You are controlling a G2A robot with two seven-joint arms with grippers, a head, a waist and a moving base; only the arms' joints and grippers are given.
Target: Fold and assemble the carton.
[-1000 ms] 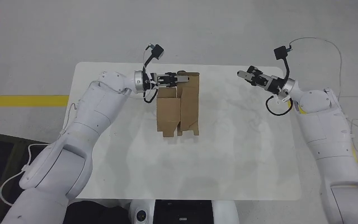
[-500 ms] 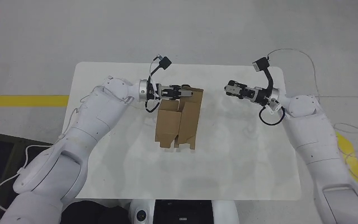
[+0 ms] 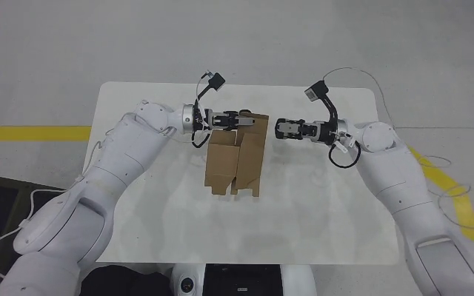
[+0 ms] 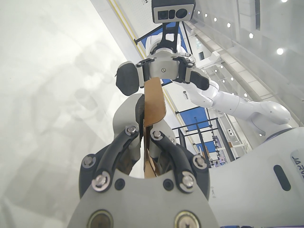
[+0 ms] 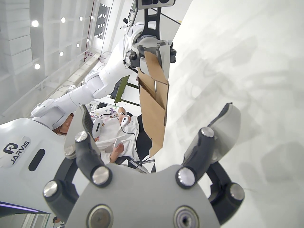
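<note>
A flat brown carton (image 3: pixel 235 157) lies on the middle of the white table (image 3: pixel 326 214), partly opened, with flaps at both ends. My left gripper (image 3: pixel 243 118) is shut on the flap at the carton's far end; in the left wrist view its fingers (image 4: pixel 163 129) clamp the cardboard flap (image 4: pixel 154 103) edge-on. My right gripper (image 3: pixel 281 129) hangs open just right of the carton's far right corner, apart from it. From the right wrist, the carton (image 5: pixel 153 110) stands between my spread fingers (image 5: pixel 225 119), with the left gripper (image 5: pixel 154 55) on its far end.
Bare table surface lies all around the carton, widest on the near side and the right. The table's far edge (image 3: pixel 296 85) runs close behind both grippers. A yellow floor line (image 3: pixel 44 133) passes left of the table.
My right arm has swung left from the table's far right corner to beside the carton. The left gripper has kept its hold, and the carton has shifted slightly.
</note>
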